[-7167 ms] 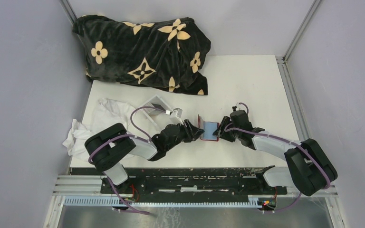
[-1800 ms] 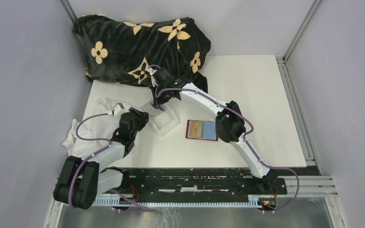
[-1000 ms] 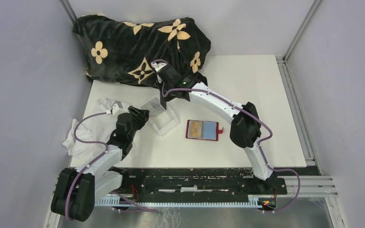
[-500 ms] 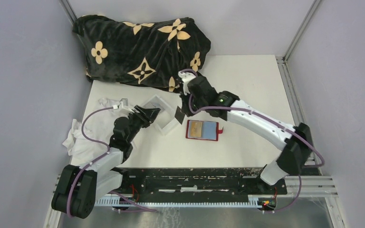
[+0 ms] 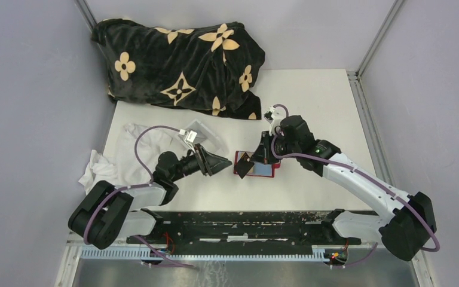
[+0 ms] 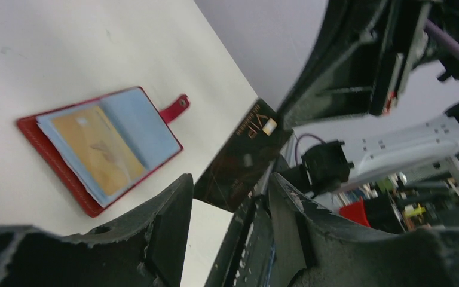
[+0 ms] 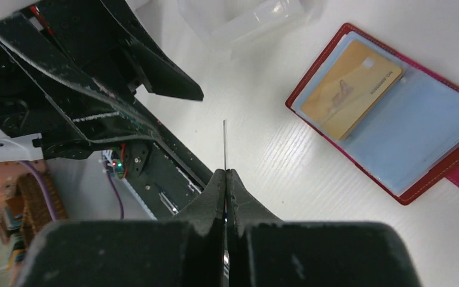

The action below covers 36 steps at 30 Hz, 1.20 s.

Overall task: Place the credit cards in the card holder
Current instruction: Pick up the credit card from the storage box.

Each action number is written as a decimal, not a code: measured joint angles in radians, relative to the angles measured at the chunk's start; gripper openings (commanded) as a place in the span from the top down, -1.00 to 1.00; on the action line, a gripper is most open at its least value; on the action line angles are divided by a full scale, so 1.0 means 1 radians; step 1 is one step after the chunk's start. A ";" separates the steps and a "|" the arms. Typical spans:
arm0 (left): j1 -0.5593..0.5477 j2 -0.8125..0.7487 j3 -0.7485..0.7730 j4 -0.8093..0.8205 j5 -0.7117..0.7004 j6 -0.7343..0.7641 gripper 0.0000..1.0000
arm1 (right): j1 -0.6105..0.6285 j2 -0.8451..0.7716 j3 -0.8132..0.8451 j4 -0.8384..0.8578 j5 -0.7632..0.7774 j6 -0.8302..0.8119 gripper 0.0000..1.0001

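Observation:
The card holder (image 5: 264, 170) lies open on the table, red, with a yellow-orange card (image 7: 349, 89) in its left pocket and light blue on the right (image 6: 138, 124). My right gripper (image 5: 257, 157) is shut on a dark credit card (image 5: 245, 164) marked VIP (image 6: 242, 158), held tilted over the holder's left edge. In the right wrist view the card (image 7: 225, 143) shows edge-on between the closed fingers (image 7: 225, 176). My left gripper (image 5: 221, 163) is open and empty, just left of the holder, pointing at it (image 6: 227, 203).
A clear plastic box (image 5: 202, 133) sits behind the left gripper, next to a crumpled white cloth (image 5: 122, 156). A black blanket with tan flowers (image 5: 179, 60) covers the back left. The arms' black base rail (image 5: 239, 224) runs along the near edge.
My right arm has swung from the clear box to the card holder, carrying the dark card. My left gripper has moved right from the box toward the holder.

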 measured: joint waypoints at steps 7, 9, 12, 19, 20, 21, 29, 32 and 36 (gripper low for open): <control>-0.046 0.076 0.031 0.016 0.108 0.039 -0.15 | -0.064 -0.003 -0.062 0.068 -0.140 0.062 0.98; -0.048 0.093 0.041 0.019 0.120 0.042 -0.15 | -0.074 -0.002 -0.070 0.088 -0.174 0.072 0.98; -0.052 0.127 0.059 0.022 0.139 0.043 -0.14 | -0.084 0.008 -0.081 0.123 -0.219 0.093 0.98; -0.053 0.191 0.085 0.043 0.189 0.043 -0.05 | -0.095 0.060 -0.092 0.166 -0.286 0.119 0.98; -0.053 0.198 0.087 0.048 0.193 0.043 0.02 | -0.095 0.063 -0.093 0.171 -0.291 0.120 0.98; -0.053 0.206 0.089 0.054 0.203 0.043 0.07 | -0.096 0.068 -0.095 0.175 -0.297 0.122 0.98; -0.053 0.293 0.098 0.169 0.271 0.032 0.72 | -0.108 0.084 -0.097 0.183 -0.311 0.122 0.98; -0.052 0.314 0.099 0.221 0.290 0.010 0.92 | -0.117 0.088 -0.097 0.179 -0.312 0.122 0.98; -0.052 0.347 0.101 0.280 0.296 -0.014 0.94 | -0.129 0.095 -0.097 0.180 -0.314 0.122 0.98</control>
